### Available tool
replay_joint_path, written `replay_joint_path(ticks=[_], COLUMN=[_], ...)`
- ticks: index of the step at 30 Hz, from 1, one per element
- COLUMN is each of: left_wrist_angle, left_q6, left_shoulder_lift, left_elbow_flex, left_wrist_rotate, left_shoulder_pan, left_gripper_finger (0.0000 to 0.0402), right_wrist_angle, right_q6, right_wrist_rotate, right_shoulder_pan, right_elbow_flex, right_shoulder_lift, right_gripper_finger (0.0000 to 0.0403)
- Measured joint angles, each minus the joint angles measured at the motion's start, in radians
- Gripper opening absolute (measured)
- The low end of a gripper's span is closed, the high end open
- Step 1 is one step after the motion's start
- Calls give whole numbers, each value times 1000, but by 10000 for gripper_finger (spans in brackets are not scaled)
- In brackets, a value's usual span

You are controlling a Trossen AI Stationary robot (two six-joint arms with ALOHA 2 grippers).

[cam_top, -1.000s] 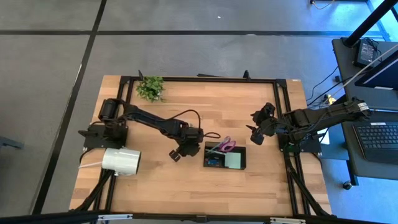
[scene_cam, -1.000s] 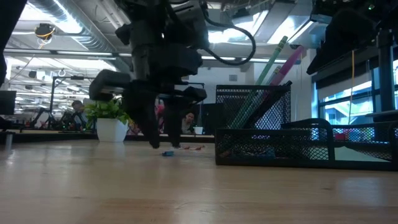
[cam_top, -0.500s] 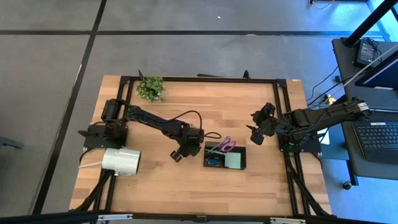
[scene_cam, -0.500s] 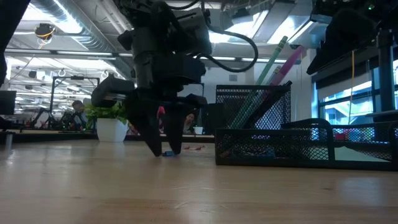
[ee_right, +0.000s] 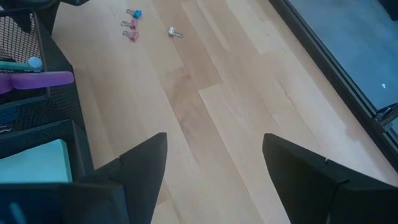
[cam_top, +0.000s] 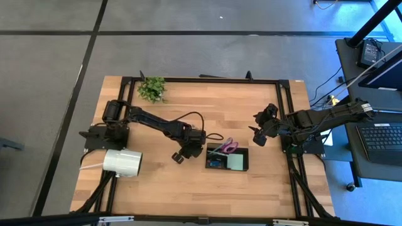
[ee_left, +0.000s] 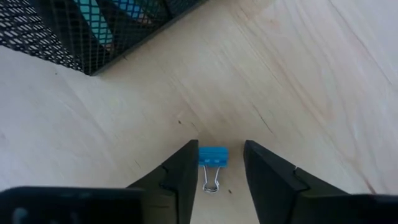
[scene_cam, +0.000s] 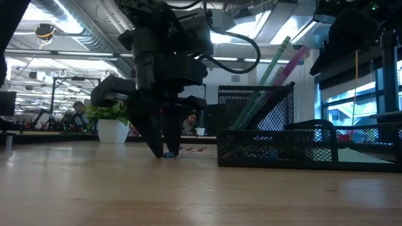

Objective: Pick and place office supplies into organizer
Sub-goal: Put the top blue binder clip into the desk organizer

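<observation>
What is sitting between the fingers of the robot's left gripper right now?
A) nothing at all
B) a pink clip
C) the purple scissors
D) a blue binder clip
D: in the left wrist view a blue binder clip lies on the wooden table, right between the fingers of the left gripper, which stand on either side of it.

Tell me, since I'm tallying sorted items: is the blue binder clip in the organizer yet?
Not yet. The blue binder clip lies on the bare wood outside the organizer, between the left gripper fingers.
</observation>
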State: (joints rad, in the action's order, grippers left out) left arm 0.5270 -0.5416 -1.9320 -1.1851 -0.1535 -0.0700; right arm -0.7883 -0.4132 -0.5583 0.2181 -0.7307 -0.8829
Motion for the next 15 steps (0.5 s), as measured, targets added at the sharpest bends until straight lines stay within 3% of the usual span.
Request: replay_joint_path(ticks=[15], left_wrist_angle=[-17], left_q6=[-133], left_shoulder_lift=[0], left_elbow_flex=[2], left_wrist_rotate=[-5], left_shoulder_pan=[-1], left_gripper_finger=[64], right_wrist_angle=[0], right_q6=[0], right_wrist_rotate=[0], right_shoulder_pan=[0], right_elbow_flex=[0], right_shoulder_lift=[0], right_gripper_finger=[268])
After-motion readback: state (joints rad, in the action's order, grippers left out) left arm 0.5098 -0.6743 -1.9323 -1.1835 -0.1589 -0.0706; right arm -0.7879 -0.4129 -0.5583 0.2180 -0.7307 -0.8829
